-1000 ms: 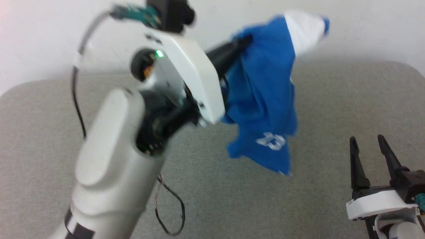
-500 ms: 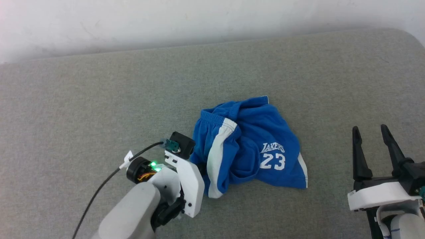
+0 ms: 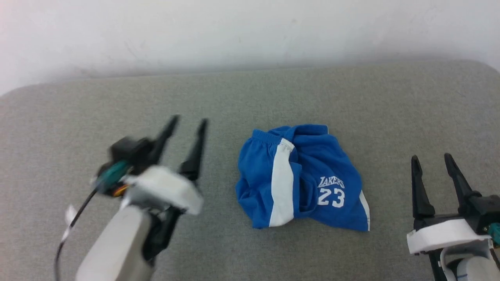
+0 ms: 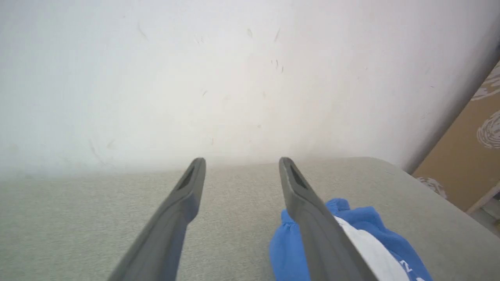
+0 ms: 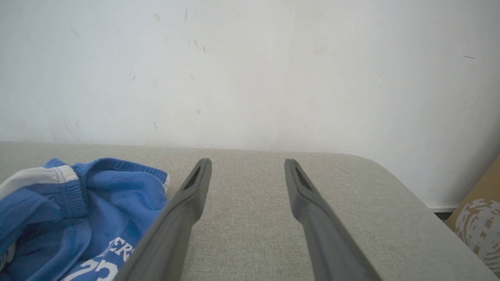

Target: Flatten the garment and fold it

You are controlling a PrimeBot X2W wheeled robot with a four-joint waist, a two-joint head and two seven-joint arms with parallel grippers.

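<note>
Crumpled Lakers shorts [image 3: 300, 179] await flattening; left tool [image 3: 189, 119] and right tool [image 3: 430, 157] flank them, spread empty, edges to grasp next

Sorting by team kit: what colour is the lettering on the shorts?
White, "LAKERS 23" on the blue shorts, clearest in the head view.

Pale forearm [image 3: 117, 246], white wrist housings [image 3: 445, 236], dark jaws (one black cable [image 3: 83, 203]).

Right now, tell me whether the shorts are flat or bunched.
Bunched: the shorts lie in a crumpled heap, layers overlapping.
</note>
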